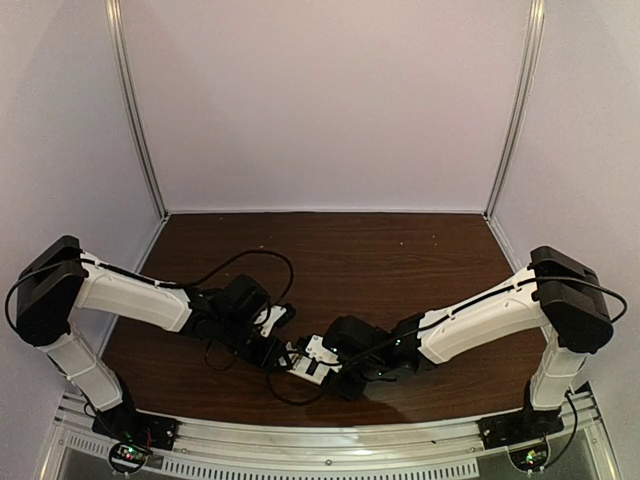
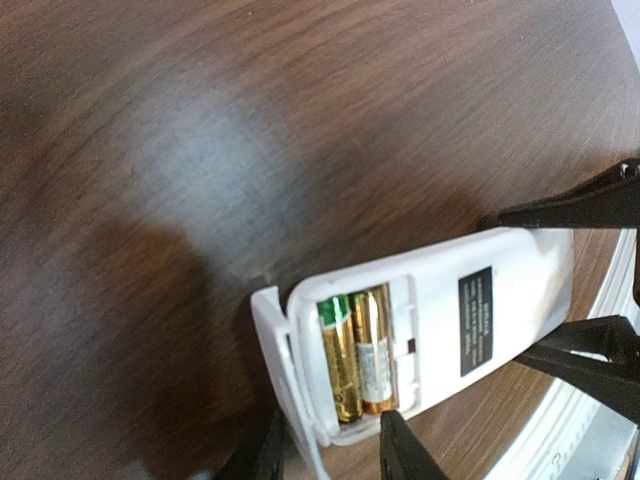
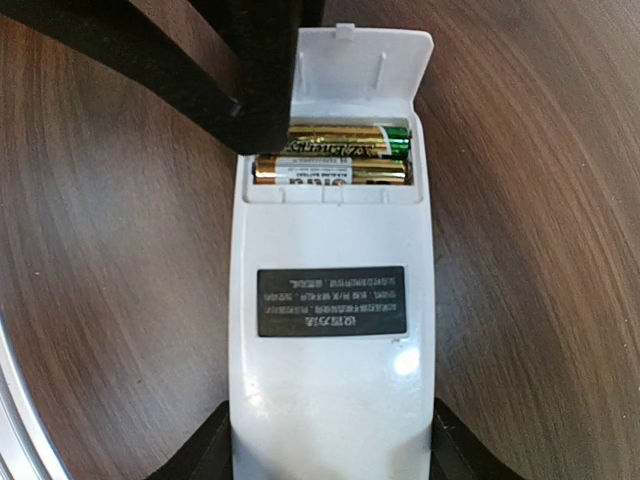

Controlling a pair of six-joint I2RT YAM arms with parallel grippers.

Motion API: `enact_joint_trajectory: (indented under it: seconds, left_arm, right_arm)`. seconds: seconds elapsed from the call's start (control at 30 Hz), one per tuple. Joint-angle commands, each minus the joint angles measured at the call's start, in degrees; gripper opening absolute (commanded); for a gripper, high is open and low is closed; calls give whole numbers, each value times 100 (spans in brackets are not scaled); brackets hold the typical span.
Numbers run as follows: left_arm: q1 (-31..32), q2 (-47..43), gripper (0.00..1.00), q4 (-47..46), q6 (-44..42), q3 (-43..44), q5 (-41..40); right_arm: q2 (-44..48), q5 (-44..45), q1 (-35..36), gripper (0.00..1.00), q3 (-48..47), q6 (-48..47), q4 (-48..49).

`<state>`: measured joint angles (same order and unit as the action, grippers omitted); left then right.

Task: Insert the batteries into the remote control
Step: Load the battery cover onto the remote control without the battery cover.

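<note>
The white remote control point(image 3: 330, 330) lies back-up on the dark wood table, low in the middle of the top view point(image 1: 312, 360). Its battery recess is uncovered, and two gold batteries point(image 3: 335, 155) lie side by side in it point(image 2: 358, 355). The loose cover point(image 3: 365, 65) sticks up at that end point(image 2: 272, 360). My right gripper point(image 3: 330, 430) is shut on the remote's other end, one finger on each long side. My left gripper point(image 2: 325, 440) is part open and straddles the recess end. One of its fingertips point(image 2: 392, 425) rests at the end of the inner battery.
The metal front rail point(image 1: 320, 440) runs just in front of the remote, and its pale edge point(image 2: 600, 440) shows in the left wrist view. A black cable point(image 1: 250, 262) loops over the table behind the left arm. White walls close in the table's back and sides.
</note>
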<state>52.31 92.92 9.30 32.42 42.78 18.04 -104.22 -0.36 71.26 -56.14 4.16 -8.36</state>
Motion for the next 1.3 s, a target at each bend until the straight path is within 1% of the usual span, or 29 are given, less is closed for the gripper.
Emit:
enact_joint_trajectory:
  seconds: [0.0,0.17,0.4,0.63,0.93,1.17,1.27]
  left_arm:
    - [44,-313,34,252,-209,179,-125]
    - [71,-478,34,265,-298,250,-275]
    - [116,-232,37,262,-390,400,-192]
    - [157,19,37,-14,-379,411,110]
    - [262,187,34,-39,-436,507,218]
    - [277,85,34,303,-574,707,-13]
    - [279,-117,35,344,-532,723,-156]
  right_arm:
    - [-155,10,2,0,-42,-36,-332]
    - [-165,10,6,0,-55,-51,-368]
    - [-173,10,-1,0,-55,-41,-350]
    - [-145,10,7,0,-46,-51,-362]
    - [-142,10,7,0,-46,-56,-394]
    - [-132,10,-6,0,-57,-58,-457]
    - [-139,10,-1,0,-50,-65,-441]
